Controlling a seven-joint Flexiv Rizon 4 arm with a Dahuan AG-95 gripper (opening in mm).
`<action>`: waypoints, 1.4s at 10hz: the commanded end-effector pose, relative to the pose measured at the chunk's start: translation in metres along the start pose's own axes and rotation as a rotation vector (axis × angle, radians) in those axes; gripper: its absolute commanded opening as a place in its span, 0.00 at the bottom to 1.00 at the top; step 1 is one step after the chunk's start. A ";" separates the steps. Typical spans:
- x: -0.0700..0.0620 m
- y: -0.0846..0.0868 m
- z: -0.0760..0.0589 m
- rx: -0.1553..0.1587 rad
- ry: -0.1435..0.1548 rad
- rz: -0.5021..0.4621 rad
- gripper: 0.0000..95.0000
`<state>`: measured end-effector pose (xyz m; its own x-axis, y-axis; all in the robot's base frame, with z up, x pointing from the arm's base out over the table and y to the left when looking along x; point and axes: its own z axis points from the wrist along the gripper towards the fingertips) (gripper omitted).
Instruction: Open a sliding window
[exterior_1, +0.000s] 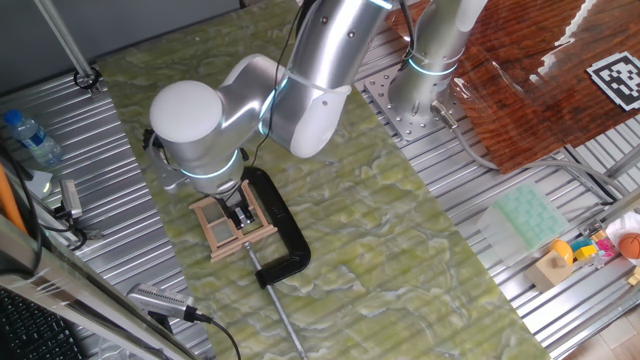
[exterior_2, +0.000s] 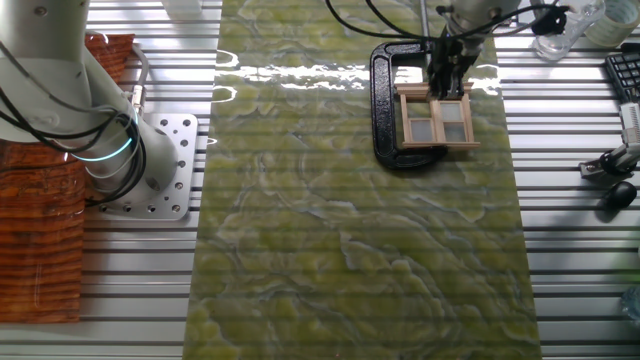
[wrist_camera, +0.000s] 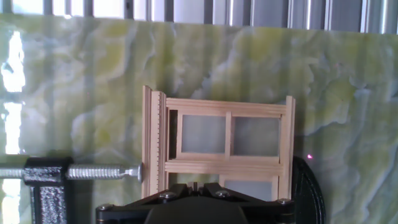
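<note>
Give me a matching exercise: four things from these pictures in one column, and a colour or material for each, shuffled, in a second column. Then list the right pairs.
Things:
1. sliding window
2. C-clamp
3. water bottle
4. table mat

Descriptions:
A. green-yellow marbled
B. black metal
C. light-tan wood
D. clear with a blue cap

Pairs: 1-C, 2-B, 3-D, 4-A

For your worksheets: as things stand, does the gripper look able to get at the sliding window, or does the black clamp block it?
Probably yes. The gripper hangs directly over the sliding window, and the black C-clamp grips only the frame's sides, so nothing stands between them from above. Contact itself is hidden.
</note>
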<state>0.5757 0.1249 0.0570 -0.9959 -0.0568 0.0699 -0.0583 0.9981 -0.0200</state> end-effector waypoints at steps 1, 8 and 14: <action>-0.001 0.000 -0.001 -0.002 -0.008 -0.005 0.00; -0.002 -0.001 -0.005 -0.002 -0.001 -0.044 0.00; -0.020 -0.031 -0.004 -0.033 -0.057 -0.032 0.00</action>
<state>0.5941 0.0934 0.0622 -0.9966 -0.0820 0.0051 -0.0819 0.9963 0.0260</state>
